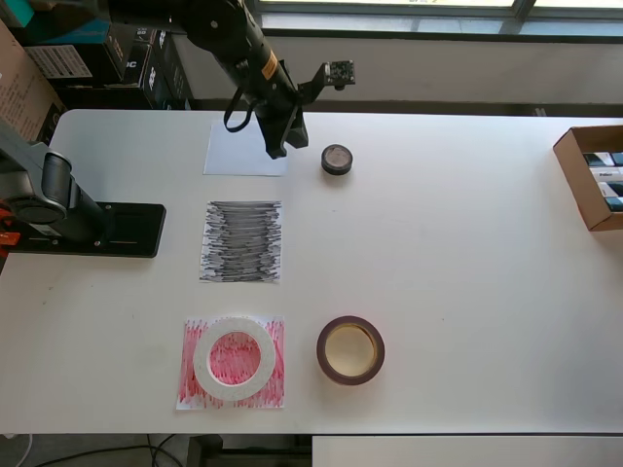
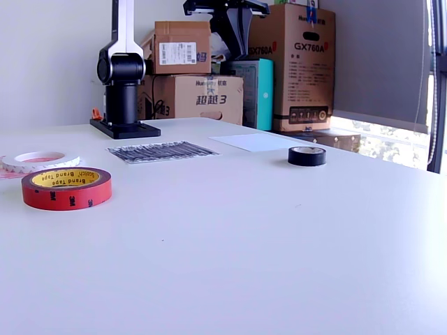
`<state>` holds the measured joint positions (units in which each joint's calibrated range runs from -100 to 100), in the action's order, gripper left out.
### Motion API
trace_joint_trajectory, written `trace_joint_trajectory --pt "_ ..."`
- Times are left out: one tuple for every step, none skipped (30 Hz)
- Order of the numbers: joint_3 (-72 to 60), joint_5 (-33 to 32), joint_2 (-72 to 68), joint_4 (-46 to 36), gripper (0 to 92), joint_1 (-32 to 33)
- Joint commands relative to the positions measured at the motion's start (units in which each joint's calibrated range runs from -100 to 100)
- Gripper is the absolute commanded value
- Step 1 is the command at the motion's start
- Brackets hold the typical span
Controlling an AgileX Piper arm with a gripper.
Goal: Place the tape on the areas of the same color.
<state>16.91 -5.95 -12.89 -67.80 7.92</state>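
The bench (image 1: 467,292) carries three paper patches in a column toward its left part in the overhead view. The white patch (image 1: 243,148) lies near the far edge, the black scribbled patch (image 1: 242,241) is in the middle, and the red scribbled patch (image 1: 232,363) is close to the near edge.

The white tape ring (image 1: 234,357) lies flat on the red patch, so it sits on the wrong colour and must go to the white patch. The red tape roll (image 1: 350,349), which looks maroon from above and bright red in the exterior view, rests on bare bench just beside the red patch, on the overhead view's right. It probably waits there because its own patch is occupied. The small black tape roll (image 1: 337,159) stands near the far edge, just beside the white patch and apart from the black patch.

The end effector (image 1: 276,146) hangs above the right border of the white patch, pointing down, near the black roll. It carries nothing, but I cannot tell whether its fingers are spread or pressed together. In my judgement, no roll is yet on its matching colour, and the arm seems placed for the black roll.
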Motion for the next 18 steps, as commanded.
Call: trace_joint_trajectory --pt "-0.51 -0.93 -5.17 3.02 5.1 -0.33" --pt "-0.51 -1.51 -5.91 3.78 8.5 -0.33" --pt "-0.51 -1.59 -6.57 4.29 12.2 -0.25" --pt "-0.51 -1.51 -7.22 4.80 15.0 -0.01" --pt "-0.51 -1.67 -7.69 5.39 17.6 0.31" --pt "-0.51 -1.75 -8.16 5.73 19.5 0.46" --pt "-0.51 -1.91 -8.63 6.07 21.1 0.54" --pt "-0.51 -2.00 -9.19 6.49 22.3 0.70" --pt "-0.51 -2.00 -9.84 7.17 23.1 1.09" --pt "-0.51 -2.08 -10.50 7.68 23.7 1.33" --pt "-0.51 -2.08 -11.25 8.02 24.3 1.49" --pt "-0.51 -2.24 -11.99 8.45 24.8 1.57" --pt "-0.51 -2.98 -12.74 9.29 25.4 1.57" --pt "-0.51 -4.21 -13.40 10.31 26.0 1.65" --pt "-0.51 -5.19 -14.05 11.25 26.9 1.65" --pt "-0.51 -5.93 -14.61 11.92 28.0 1.65" --pt "-0.51 -6.42 -15.17 12.35 29.2 1.65" --pt "-0.51 -6.83 -15.74 12.60 30.9 1.65"
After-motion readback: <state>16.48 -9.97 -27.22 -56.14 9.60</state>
